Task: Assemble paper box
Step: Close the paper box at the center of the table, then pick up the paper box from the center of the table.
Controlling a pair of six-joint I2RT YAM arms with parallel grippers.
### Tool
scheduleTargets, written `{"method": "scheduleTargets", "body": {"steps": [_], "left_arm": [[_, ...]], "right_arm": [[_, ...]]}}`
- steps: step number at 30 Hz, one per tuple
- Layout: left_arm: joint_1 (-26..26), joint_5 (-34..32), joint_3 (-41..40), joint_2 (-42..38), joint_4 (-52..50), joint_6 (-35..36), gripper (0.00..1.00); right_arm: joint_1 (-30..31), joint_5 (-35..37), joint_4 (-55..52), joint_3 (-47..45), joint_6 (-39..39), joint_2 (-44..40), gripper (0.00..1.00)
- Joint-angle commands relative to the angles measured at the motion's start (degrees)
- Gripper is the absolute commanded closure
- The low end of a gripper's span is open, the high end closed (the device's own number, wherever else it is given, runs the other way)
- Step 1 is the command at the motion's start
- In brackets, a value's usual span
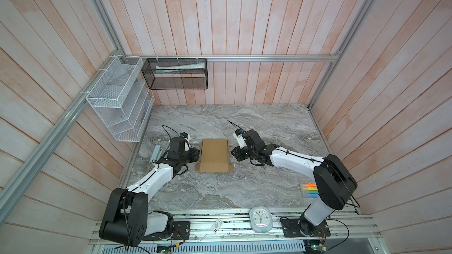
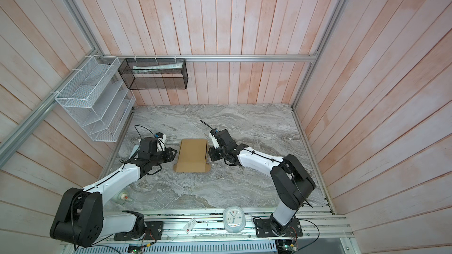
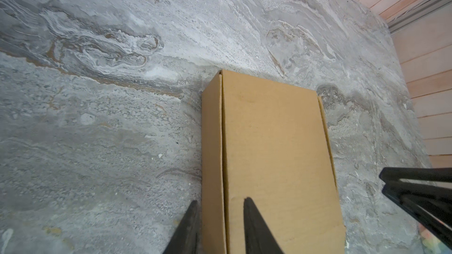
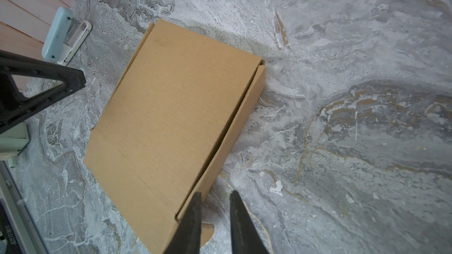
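The left pincer (image 3: 220,201) stands narrowly parted, the paper box (image 1: 214,155) right at its tips, side wall showing in the gap. The right pincer (image 4: 216,193) is narrowly parted too, bare table (image 4: 318,142) between its tips, box corner just beside one. The box lies between both pincers.

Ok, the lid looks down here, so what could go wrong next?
1. On the paper box, the front flap lies outside, ears sticking out, so the lid may spring open.
2. The left gripper straddles the side wall; closing there could crush it.
3. The right gripper is open beside the opposite wall; a one-sided push could slide the box on the table.
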Motion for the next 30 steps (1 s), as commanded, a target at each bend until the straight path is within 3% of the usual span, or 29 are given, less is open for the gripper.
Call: {"method": "scheduleTargets", "body": {"steps": [1,30], "left_arm": [[0.4,2.87,2.35,2.35,2.59,2.1,0.66],[0.56,0.94,3.5,9.32,3.87,3.3,0.75]], "right_arm": [[-0.6,-0.97,1.55,-1.29,0.89,-1.09,0.77],[-2.71,-3.28,4.68,-3.93,2.22,-1.7,0.78]]}}
